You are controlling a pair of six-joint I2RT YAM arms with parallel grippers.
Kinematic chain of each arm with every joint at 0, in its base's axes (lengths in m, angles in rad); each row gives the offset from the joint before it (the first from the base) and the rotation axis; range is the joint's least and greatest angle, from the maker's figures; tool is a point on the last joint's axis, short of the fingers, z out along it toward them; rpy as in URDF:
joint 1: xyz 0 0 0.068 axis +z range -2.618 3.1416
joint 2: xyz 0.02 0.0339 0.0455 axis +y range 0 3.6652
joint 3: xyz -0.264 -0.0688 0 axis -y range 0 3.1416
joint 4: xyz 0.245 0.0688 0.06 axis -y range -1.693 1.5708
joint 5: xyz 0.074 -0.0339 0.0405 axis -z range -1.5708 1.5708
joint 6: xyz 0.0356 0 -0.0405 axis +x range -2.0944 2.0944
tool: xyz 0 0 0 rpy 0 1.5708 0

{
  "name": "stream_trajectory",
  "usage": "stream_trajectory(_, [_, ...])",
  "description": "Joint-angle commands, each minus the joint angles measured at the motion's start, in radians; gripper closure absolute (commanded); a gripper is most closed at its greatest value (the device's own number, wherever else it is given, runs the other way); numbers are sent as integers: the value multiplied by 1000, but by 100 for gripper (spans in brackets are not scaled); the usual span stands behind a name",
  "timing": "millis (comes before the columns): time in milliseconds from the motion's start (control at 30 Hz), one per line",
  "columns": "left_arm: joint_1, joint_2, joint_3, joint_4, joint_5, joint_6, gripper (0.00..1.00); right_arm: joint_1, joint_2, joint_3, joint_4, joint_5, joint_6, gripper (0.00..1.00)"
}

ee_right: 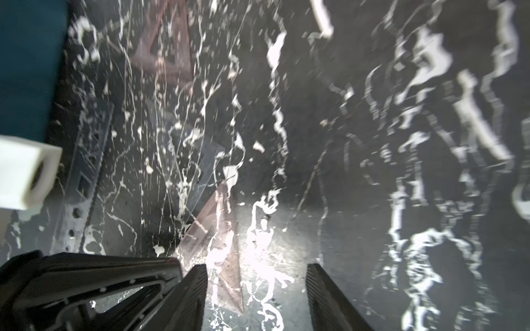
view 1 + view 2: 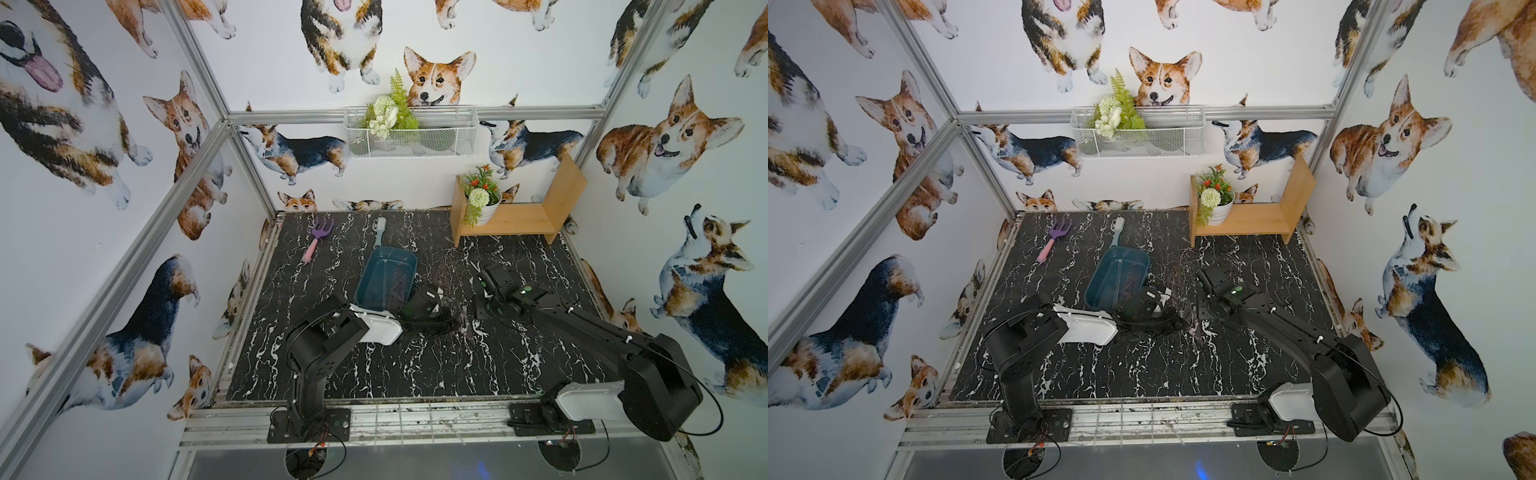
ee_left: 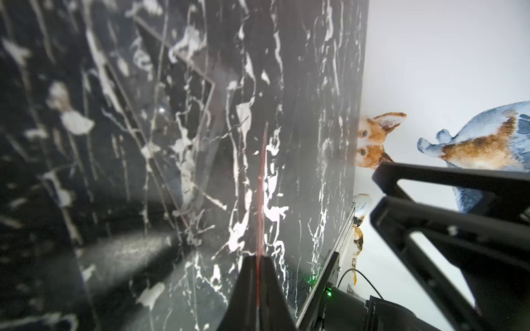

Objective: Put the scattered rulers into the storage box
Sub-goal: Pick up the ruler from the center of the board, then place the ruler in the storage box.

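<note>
The teal storage box (image 2: 386, 278) (image 2: 1117, 274) sits mid-table, with a faint pale strip showing inside it. My left gripper (image 3: 258, 259) (image 2: 428, 303) is by the box's near right corner, shut on a reddish see-through ruler (image 3: 262, 186) seen edge-on. My right gripper (image 1: 255, 268) (image 2: 486, 276) is open to the right of the box, low by the reddish triangular ruler (image 1: 220, 229) held in my left gripper. A clear triangular ruler (image 1: 195, 149), a clear long ruler with cut-outs (image 1: 86, 172) and another reddish triangle (image 1: 166, 48) lie beside the box (image 1: 28, 57).
A purple-and-pink toy rake (image 2: 318, 239) and a pale green brush (image 2: 379, 232) lie at the far side of the black marble table. A wooden shelf (image 2: 519, 216) with a potted plant (image 2: 482, 199) stands at the back right. A white wire basket (image 2: 411, 133) hangs on the back wall.
</note>
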Motion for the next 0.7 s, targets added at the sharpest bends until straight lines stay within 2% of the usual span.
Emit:
stream_trajectory(0, [10, -31, 44, -92, 11, 74, 100, -8, -27, 17, -41, 26, -26, 38])
stream_trajectory(200, [43, -116, 123, -277, 17, 190, 100, -11, -43, 38, -15, 0, -35, 38])
stream_trajectory(367, [106, -200, 157, -438, 14, 294, 100, -11, -36, 63, 16, -38, -40, 38])
stream_trajectory(667, [321, -383, 128, -607, 82, 423, 100, -10, 0, 127, 68, -128, -48, 38])
